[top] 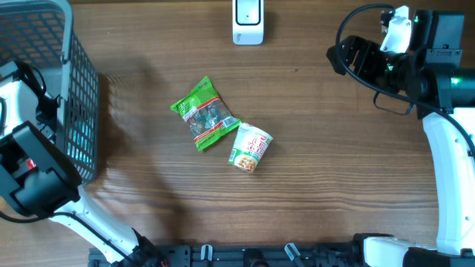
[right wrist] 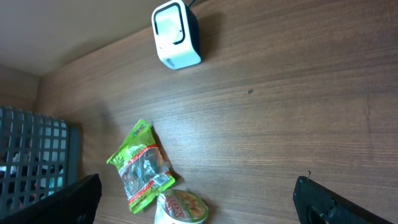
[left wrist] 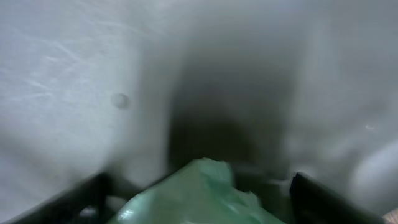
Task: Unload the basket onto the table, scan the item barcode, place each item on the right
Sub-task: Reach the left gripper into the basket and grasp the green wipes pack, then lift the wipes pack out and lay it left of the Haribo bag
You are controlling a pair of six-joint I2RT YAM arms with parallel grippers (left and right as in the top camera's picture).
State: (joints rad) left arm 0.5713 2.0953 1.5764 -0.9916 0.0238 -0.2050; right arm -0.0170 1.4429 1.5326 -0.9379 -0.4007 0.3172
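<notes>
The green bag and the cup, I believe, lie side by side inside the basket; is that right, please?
Not quite. The green bag and the cup do lie side by side, but on the table, outside the basket. The overhead view shows this.

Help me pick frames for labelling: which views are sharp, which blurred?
Overhead: sharp, evenly lit, soft shadow beside the basket. Left wrist: blurred throughout, a green packet smeared at the bottom. Right wrist: sharp, scanner and snack bag crisp.
</notes>
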